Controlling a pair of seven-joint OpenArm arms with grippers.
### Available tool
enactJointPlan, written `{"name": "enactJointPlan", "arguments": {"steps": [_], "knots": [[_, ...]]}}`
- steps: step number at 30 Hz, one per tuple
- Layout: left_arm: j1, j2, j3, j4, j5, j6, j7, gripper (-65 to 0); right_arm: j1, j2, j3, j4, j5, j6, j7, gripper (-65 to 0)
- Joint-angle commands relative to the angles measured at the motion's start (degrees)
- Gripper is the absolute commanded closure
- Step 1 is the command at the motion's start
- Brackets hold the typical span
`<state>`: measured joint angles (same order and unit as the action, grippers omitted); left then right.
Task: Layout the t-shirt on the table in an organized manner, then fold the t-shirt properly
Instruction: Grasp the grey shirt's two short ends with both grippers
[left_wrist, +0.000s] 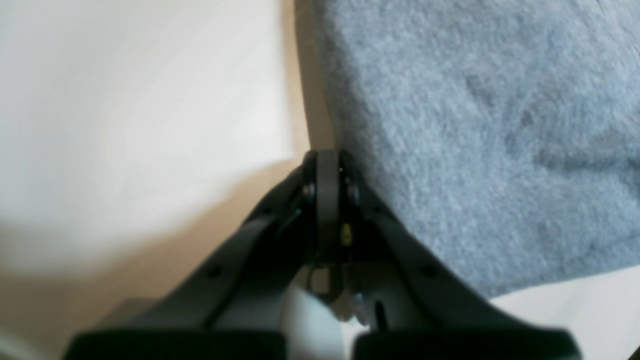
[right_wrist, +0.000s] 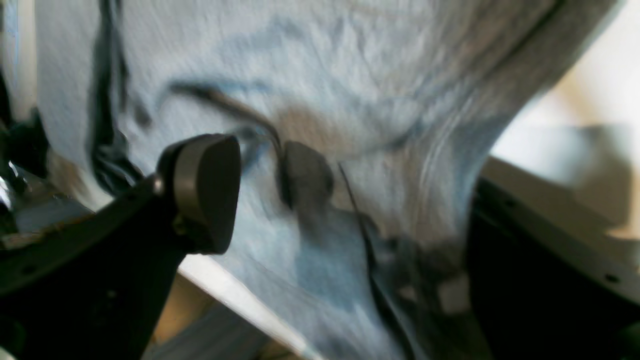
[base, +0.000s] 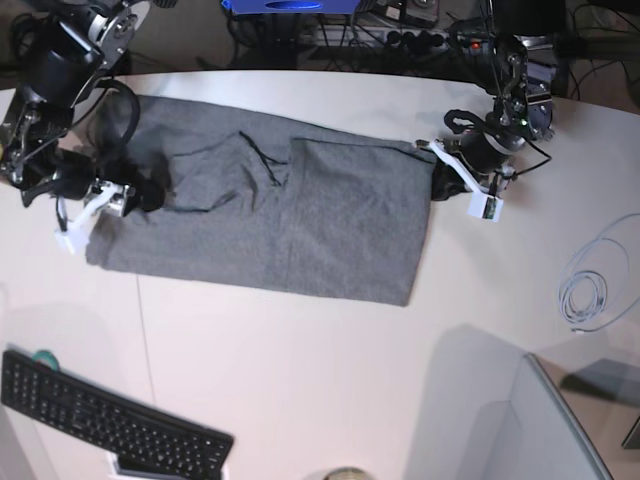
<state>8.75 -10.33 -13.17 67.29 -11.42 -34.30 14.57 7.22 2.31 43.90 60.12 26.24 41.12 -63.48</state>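
- The shirt (base: 300, 215) lies spread on the desk (base: 320, 380) between your two arms, mostly flat, with a rumpled fold toward the right arm's end.
- Your left jaws (left_wrist: 327, 165) are pressed together with no cloth visible between them; the shirt's edge sits just beside them, touching or nearly so, on the side away from the bare desk.
- Your right jaws (right_wrist: 260, 175) stand spread, with cloth lying across the gap; one pad (right_wrist: 207, 190) shows clearly, the other is blurred against the fabric. They pinch nothing yet.
- Expect soft, light knit: it will drape, stretch and bunch, not hold a shape. It should slide easily on the smooth desk.
- Take hold at hems, corners or sleeve seams, where doubled cloth gives the jaws more to bite.
- Pinch only the layers you mean to move near that fold, or you may drag the one beneath along.
- Pull low and evenly from both ends; a one-sided tug will likely skew it.
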Motion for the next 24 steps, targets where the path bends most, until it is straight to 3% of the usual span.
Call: {"name": "enactJointPlan", "arguments": {"steps": [1, 7, 12, 20, 22, 24], "knots": [[-0.01, -0.35, -0.15, 1.59, -0.76, -0.2, -0.9, 0.0, -0.06, 0.81, -0.08, -1.35, -4.57, -1.12, -1.26, -49.4], [0.7, -0.35, -0.06, 2.56, -0.76, -0.2, -0.81, 0.0, 0.82, 1.61, -1.92, -3.72, -4.57, -1.12, 1.46, -48.5], [2.37, 0.53, -0.06, 3.79, -0.84, -0.29, -0.72, 0.0, 1.08, 1.69, -5.79, -3.72, -4.57, -1.12, 3.84, -37.2], [2.54, 0.61, -0.33, 4.14, -0.67, -0.29, -0.72, 0.0, 1.17, 1.52, -6.41, -3.72, -4.57, -1.12, 4.19, -34.2], [2.63, 0.7, -0.06, 4.14, -0.58, -0.29, -0.72, 0.0, 1.17, 1.61, -6.41, -3.55, -4.57, -1.12, 4.19, -24.6], [2.89, 0.88, 0.03, 4.32, -0.76, -0.29, -0.72, 0.0, 1.35, 1.61, -6.41, -3.46, -4.57, -1.12, 4.01, -9.6]]}}
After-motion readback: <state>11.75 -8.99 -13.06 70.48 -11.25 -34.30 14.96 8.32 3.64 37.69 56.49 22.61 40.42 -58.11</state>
